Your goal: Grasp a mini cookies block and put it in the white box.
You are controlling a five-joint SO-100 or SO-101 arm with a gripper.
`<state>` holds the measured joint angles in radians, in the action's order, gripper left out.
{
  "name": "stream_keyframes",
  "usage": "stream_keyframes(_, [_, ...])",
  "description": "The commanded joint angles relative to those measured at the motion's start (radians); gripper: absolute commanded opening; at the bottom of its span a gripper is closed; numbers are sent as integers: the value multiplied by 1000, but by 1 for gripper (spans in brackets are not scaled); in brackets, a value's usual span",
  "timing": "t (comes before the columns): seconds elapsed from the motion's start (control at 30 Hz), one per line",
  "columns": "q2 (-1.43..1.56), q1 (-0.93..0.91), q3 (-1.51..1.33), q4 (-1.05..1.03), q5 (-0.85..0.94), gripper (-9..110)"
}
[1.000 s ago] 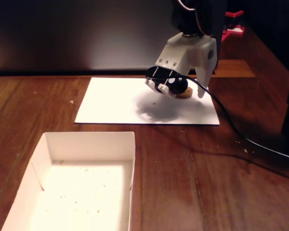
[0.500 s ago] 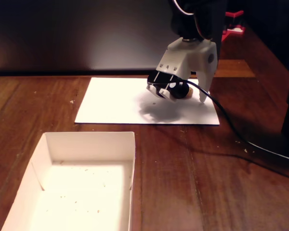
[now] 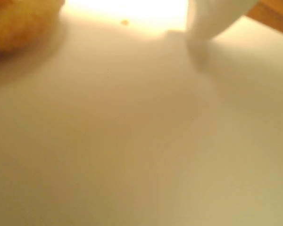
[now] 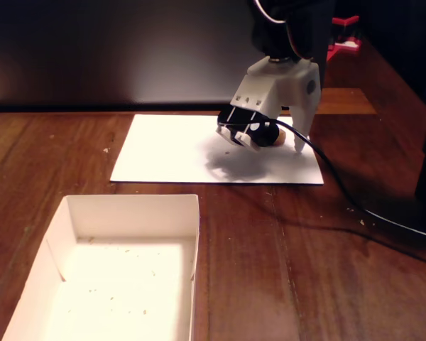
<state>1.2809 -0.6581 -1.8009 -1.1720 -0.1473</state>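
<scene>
Cookie [image 4: 277,139] sits on the paper sheet [image 4: 170,153] between the gripper [image 4: 273,145] jaws, which stand spread (grasp not yet made). Next they must close, then carry it toward seven o'clock to the white box [image 4: 128,213].

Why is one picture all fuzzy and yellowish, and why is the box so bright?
Wrist view: the camera sits very close to the paper sheet, so the cookie at top left is a soft blur, with glare along the top edge. Fixed view: sharper; strong light washes out the white box floor, and the gripper casts a dark shadow on the sheet.
</scene>
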Motion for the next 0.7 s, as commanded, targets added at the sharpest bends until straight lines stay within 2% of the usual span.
stream_keyframes(0.0, [26, -14, 20, -6, -3, 43])
stream_keyframes(0.67, [6, -17, 20, -2, -11, 40])
